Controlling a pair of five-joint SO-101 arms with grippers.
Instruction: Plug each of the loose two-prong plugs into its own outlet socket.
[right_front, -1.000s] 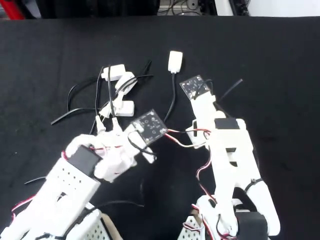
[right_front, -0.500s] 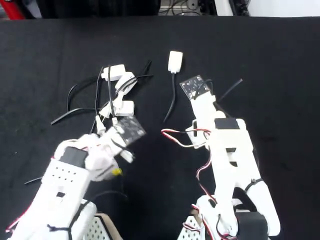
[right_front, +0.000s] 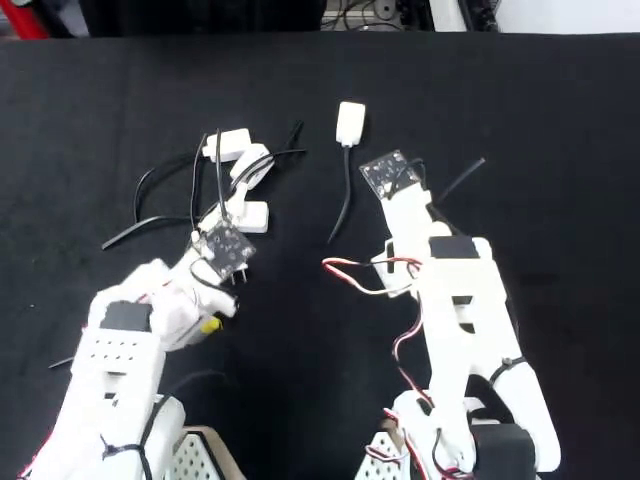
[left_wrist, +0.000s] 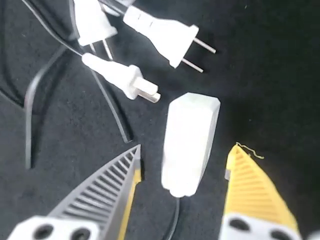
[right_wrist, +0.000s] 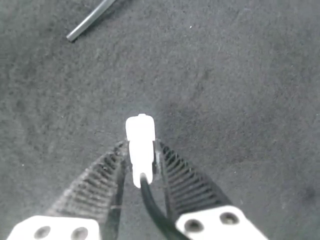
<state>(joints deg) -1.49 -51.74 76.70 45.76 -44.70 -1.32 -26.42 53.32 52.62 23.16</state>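
A white outlet socket (left_wrist: 190, 142) lies on the black table between the fingers of my left gripper (left_wrist: 187, 147), which is open around it without touching. Just beyond it lie loose white two-prong plugs (left_wrist: 165, 35) and a slimmer plug (left_wrist: 120, 77). From above, the left gripper (right_front: 228, 232) sits at the near edge of this tangle of plugs and sockets (right_front: 240, 165). My right gripper (right_wrist: 140, 147) is shut on a small white plug (right_wrist: 141, 135) with a black cable, held just over the cloth. In the high view the right gripper (right_front: 395, 175) is at centre right. Another white socket (right_front: 349, 122) lies apart, beyond it.
Thin black cables (right_front: 150, 205) fan out left of the tangle, and one cable (right_front: 345, 200) trails back from the lone socket between the arms. A loose cable end (right_wrist: 90, 20) lies ahead of the right gripper. Bare black cloth (right_front: 540, 130) covers the right side.
My left arm has swung left and down, opening its gripper by the plug tangle. The right arm has held still with its plug.
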